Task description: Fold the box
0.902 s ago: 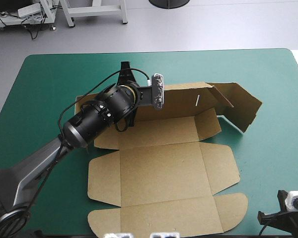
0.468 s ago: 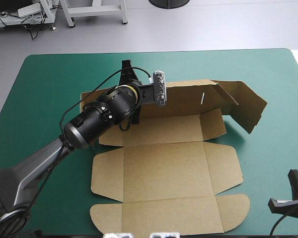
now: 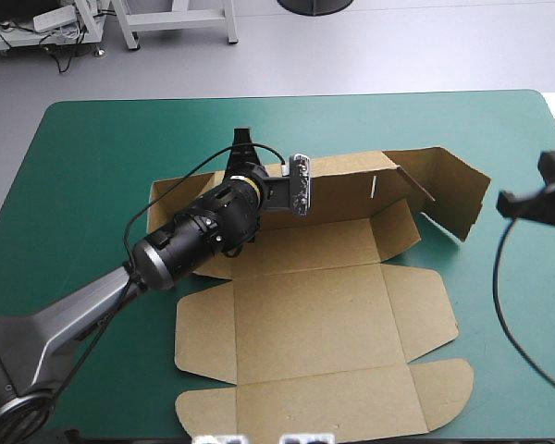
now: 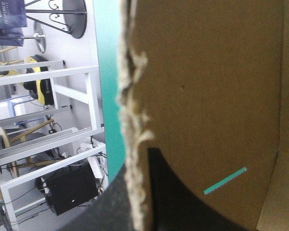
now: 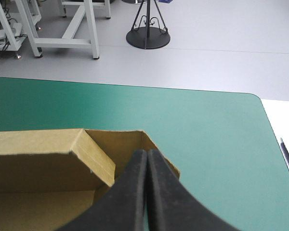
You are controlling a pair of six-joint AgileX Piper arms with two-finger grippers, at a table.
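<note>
Right pincer (image 3: 518, 199) has gone from the lower right corner of the high view up to the mid-right edge, now level w/ the raised end of the box (image 3: 324, 314). Box itself has slid a bit rightward.

Box sits centre of the high view on the surface (image 3: 92, 166), teal-green cover. It's a brown sheet, mostly flat: 2 big panels w/ side flaps, rounded tabs at the lower corners. Back wall (image 3: 351, 171) is up along the upper side. Its right end (image 3: 453, 190) is bent round toward the front and stands up off the flat part.

High view gives the whole layout but not the grips. Left wrist view fills that in: left pincer (image 4: 137, 202) is clamped on the back wall, 1 black finger each side of the board, w/ the ragged cut edge running up btwn them. A slot (image 4: 225, 180) in the wall, ahead of the pincer, shows teal-green thru it. In the high view that slot is only a pale line, right of the left pincer.

Right wrist view: right pincer clenched, fingers meeting in 1 point. Just ahead of the tips is the box's bent end corner, inner side showing; can't tell contact from here. High view shows a thin strip of cover btwn them. Beyond the box, the cover runs on to the surface's far edge and rounded corner.
</note>
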